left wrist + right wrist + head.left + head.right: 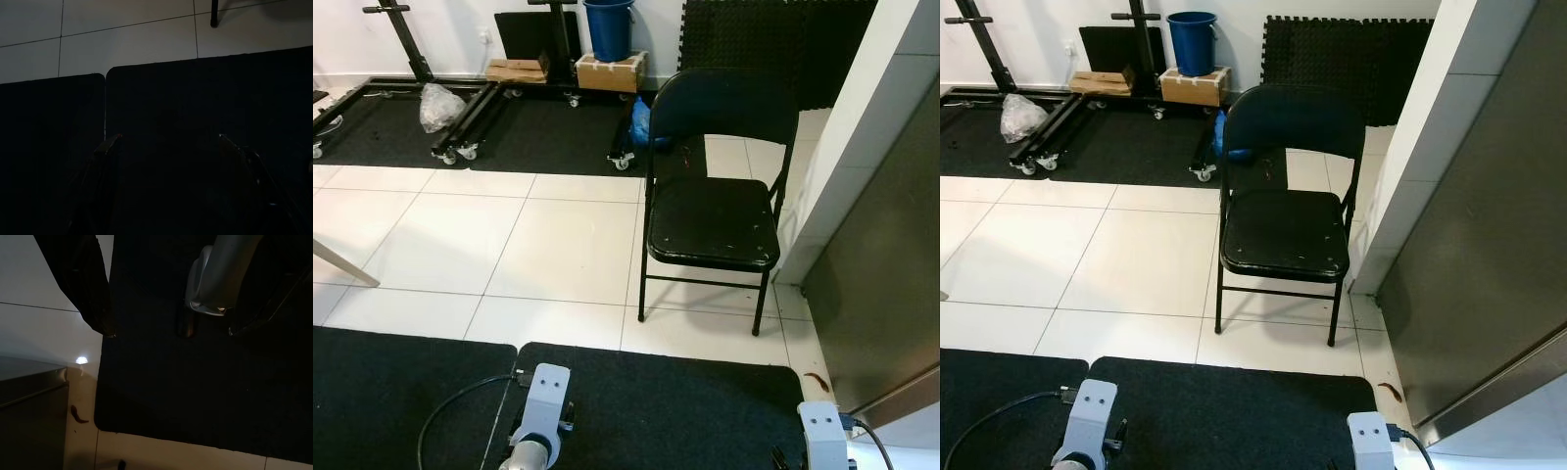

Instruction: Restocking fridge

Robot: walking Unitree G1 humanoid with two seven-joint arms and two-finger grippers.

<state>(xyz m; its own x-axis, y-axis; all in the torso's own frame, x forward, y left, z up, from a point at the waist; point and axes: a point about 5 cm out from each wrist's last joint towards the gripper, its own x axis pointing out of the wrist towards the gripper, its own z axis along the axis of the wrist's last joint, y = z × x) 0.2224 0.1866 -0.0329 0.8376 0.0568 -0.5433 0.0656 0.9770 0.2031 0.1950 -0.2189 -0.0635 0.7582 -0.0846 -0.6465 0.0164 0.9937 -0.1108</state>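
Observation:
The fridge stands at the right, a tall grey steel face beside a white side panel; its door looks shut. Both arms hang low over a black floor mat; the left arm and right arm show at the bottom edge. In the left wrist view my left gripper is open over the dark mat, with nothing between its fingers. In the right wrist view my right gripper is also open and empty, near the mat's corner and the fridge's base.
A black folding chair stands on the white tiles just left of the fridge. Farther back are black wheeled frames, a blue bucket on a cardboard box, foam mats against the wall and a plastic bag. A small brown scrap lies by the fridge.

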